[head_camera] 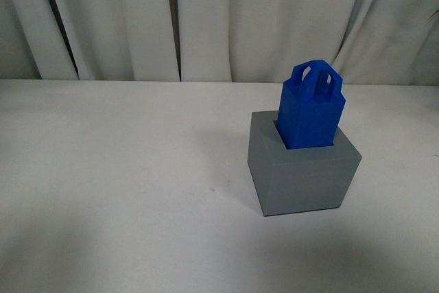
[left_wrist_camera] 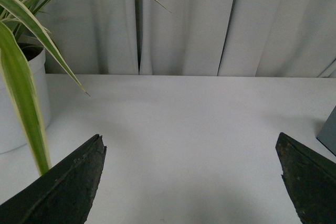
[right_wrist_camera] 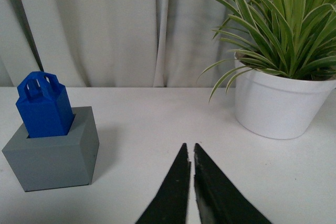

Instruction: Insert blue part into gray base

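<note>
Blue part [head_camera: 312, 111] sits upright in the recess of the gray base [head_camera: 305, 169], loop handle up, leaning a little. Base stands on the white table [head_camera: 123, 190], right of centre, nearer the far edge by the curtain [head_camera: 226, 18]. Left gripper [left_wrist_camera: 191, 174] spread wide, holding nothing. Right gripper [right_wrist_camera: 191, 153] closed tip to tip, empty, well apart from the base. Potted plant [right_wrist_camera: 281, 77] off to one side.

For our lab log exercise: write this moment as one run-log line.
blue part: seated upright in gray base recess | left claw: open, empty | right claw: shut, empty, clear of base
</note>
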